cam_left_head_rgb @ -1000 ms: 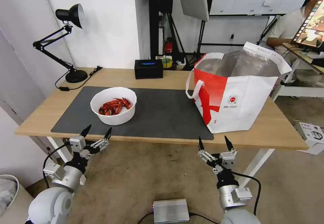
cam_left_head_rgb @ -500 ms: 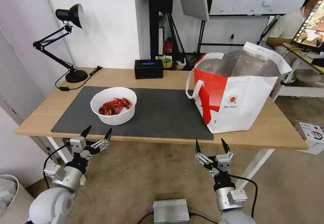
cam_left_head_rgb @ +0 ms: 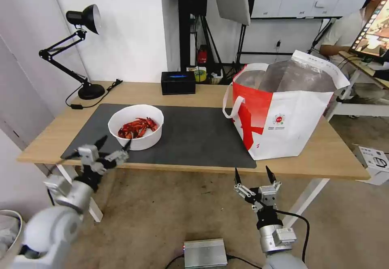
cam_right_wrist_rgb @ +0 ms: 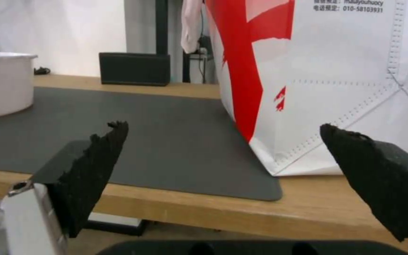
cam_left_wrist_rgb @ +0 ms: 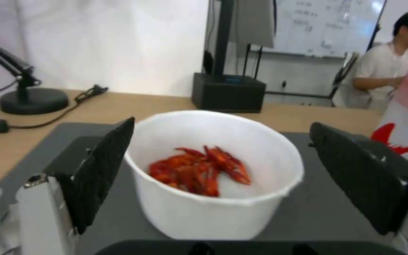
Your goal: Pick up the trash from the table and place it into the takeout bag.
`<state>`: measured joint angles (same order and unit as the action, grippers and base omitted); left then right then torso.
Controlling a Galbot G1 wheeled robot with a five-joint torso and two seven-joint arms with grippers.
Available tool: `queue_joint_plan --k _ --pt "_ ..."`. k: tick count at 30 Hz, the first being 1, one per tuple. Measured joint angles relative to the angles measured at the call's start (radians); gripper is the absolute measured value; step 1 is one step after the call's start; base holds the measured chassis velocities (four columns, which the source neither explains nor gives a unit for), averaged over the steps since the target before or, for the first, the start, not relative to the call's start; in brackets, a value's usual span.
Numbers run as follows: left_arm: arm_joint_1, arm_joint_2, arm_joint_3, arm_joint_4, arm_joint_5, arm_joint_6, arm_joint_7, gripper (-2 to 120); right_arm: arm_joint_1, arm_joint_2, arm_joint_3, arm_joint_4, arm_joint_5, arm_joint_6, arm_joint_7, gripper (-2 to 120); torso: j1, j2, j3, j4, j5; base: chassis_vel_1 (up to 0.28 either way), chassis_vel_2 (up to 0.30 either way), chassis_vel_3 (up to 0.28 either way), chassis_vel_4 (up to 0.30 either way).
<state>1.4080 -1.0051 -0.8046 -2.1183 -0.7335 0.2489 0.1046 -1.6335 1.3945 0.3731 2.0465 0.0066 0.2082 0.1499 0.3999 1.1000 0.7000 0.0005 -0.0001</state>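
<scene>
From the head view, the bowl [cam_left_head_rgb: 136, 126] of red shells [cam_left_head_rgb: 137, 127] sits on the grey mat [cam_left_head_rgb: 190, 135], at about nine o'clock from the tote [cam_left_head_rgb: 283, 111], which stands open at the table's [cam_left_head_rgb: 336, 155] right end. The left gripper [cam_left_head_rgb: 111, 147] hangs at the near edge, at seven o'clock from the bowl, claw spread and empty. The right gripper [cam_left_head_rgb: 252, 175] waits above table height, in front of the edge, at six o'clock from the tote's red corner, claw spread too.

In the left wrist view, the bowl [cam_left_wrist_rgb: 213, 173] lies straight ahead between the two black fingers [cam_left_wrist_rgb: 102, 170], not touching either. The gap is far narrower than the bowl (my worry exactly): even a centred approach could have a fingertip nudge the wall, shoving the bowl along the mat or tipping the shells [cam_left_wrist_rgb: 199, 170] out. A thin wall may also buckle under a hard squeeze.

In the right wrist view, the right gripper [cam_right_wrist_rgb: 223, 148] faces the tote's [cam_right_wrist_rgb: 336, 88] lower corner, with the bowl's side [cam_right_wrist_rgb: 1, 83] at ten o'clock. If it moves forward carelessly, it could push the soft tote off-square.
</scene>
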Motion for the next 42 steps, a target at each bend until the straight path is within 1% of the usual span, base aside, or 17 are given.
queue_joint_plan --k 1,3,4,5,8,9,11,12,15,18,19,22,23,29,34,36,42 --pt "0.000 0.000 0.000 0.000 0.000 0.000 0.000 100 0.000 0.000 0.000 0.000 0.000 0.000 0.000 100 0.000 0.000 0.000 0.0000 0.0000 0.000 0.000 0.000 0.000" --pt "-0.031 0.070 -0.002 0.001 -0.069 0.047 -0.047 100 0.000 0.000 0.000 0.000 0.000 0.000 0.000 100 0.000 0.000 0.000 -0.0004 0.0001 0.000 0.000 0.000 0.000" --pt "-0.060 0.117 0.014 0.011 -0.120 0.078 -0.089 100 0.000 0.000 0.000 0.000 0.000 0.000 0.000 100 0.000 0.000 0.000 -0.0004 0.0000 0.000 0.000 0.000 0.000" --pt "-0.060 0.117 0.014 0.011 -0.120 0.078 -0.089 100 0.000 0.000 0.000 0.000 0.000 0.000 0.000 100 0.000 0.000 0.000 -0.0004 0.0000 0.000 0.000 0.000 0.000" --pt "-0.164 0.225 0.084 0.055 -0.247 0.152 -0.170 100 0.000 0.000 0.000 0.000 0.000 0.000 0.000 100 0.000 0.000 0.000 -0.0006 0.0001 0.000 0.000 0.000 0.000" --pt "-0.164 0.225 0.084 0.055 -0.247 0.152 -0.170 100 0.000 0.000 0.000 0.000 0.000 0.000 0.000 100 0.000 0.000 0.000 -0.0006 0.0001 0.000 0.000 0.000 0.000" --pt "-0.250 0.274 0.146 0.103 -0.325 0.200 -0.219 100 0.000 0.000 0.000 0.000 0.001 0.000 0.000 100 0.000 0.000 0.000 -0.0006 -0.0001 0.000 0.000 0.000 0.000" --pt "-0.250 0.274 0.146 0.103 -0.325 0.200 -0.219 100 0.000 0.000 0.000 0.000 0.001 0.000 0.000 100 0.000 0.000 0.000 -0.0006 -0.0001 0.000 0.000 0.000 0.000" --pt "-0.337 0.312 0.211 0.157 -0.392 0.248 -0.247 100 0.001 0.000 0.000 0.000 0.001 0.000 0.000 100 0.000 0.000 0.000 -0.0006 -0.0002 0.000 0.000 0.000 0.000" --pt "-0.461 0.360 0.298 0.241 -0.456 0.328 -0.243 100 0.001 0.000 0.000 0.000 0.001 0.000 0.000 100 0.000 0.000 0.000 -0.0004 -0.0001 0.000 0.000 0.000 0.000" --pt "-0.461 0.360 0.298 0.241 -0.456 0.328 -0.243 100 0.001 0.000 0.000 0.000 0.001 0.000 0.000 100 0.000 0.000 0.000 -0.0004 -0.0001 0.000 0.000 0.000 0.000" --pt "-0.567 0.379 0.382 0.313 -0.483 0.382 -0.242 100 0.001 0.000 0.000 0.000 0.001 0.000 0.000 100 0.000 0.000 0.000 -0.0004 0.0000 0.000 0.000 0.000 0.000" --pt "-0.567 0.379 0.382 0.313 -0.483 0.382 -0.242 100 0.001 0.000 0.000 0.000 0.001 0.000 0.000 100 0.000 0.000 0.000 -0.0004 0.0000 0.000 0.000 0.000 0.000" --pt "-0.724 0.376 0.526 0.420 -0.498 0.445 -0.250 100 0.000 0.000 0.000 0.000 0.002 0.000 0.000 100 0.000 0.000 0.000 -0.0005 0.0001 0.000 0.000 0.000 0.000" --pt "-0.782 0.368 0.589 0.472 -0.497 0.455 -0.255 100 0.001 0.000 0.000 0.000 0.002 0.000 0.000 100 0.000 0.000 0.000 -0.0006 0.0001 0.000 0.000 0.000 0.000" --pt "-0.814 0.363 0.640 0.518 -0.489 0.456 -0.254 100 0.001 0.000 0.000 0.000 0.002 0.000 0.000 100 0.000 0.000 0.000 -0.0005 0.0001 0.000 0.000 0.000 0.000" --pt "-0.840 0.346 0.685 0.563 -0.468 0.453 -0.248 100 0.000 0.000 0.000 0.000 0.002 0.000 0.000 100 0.000 0.000 0.000 -0.0005 0.0001 0.000 0.000 0.000 0.000"
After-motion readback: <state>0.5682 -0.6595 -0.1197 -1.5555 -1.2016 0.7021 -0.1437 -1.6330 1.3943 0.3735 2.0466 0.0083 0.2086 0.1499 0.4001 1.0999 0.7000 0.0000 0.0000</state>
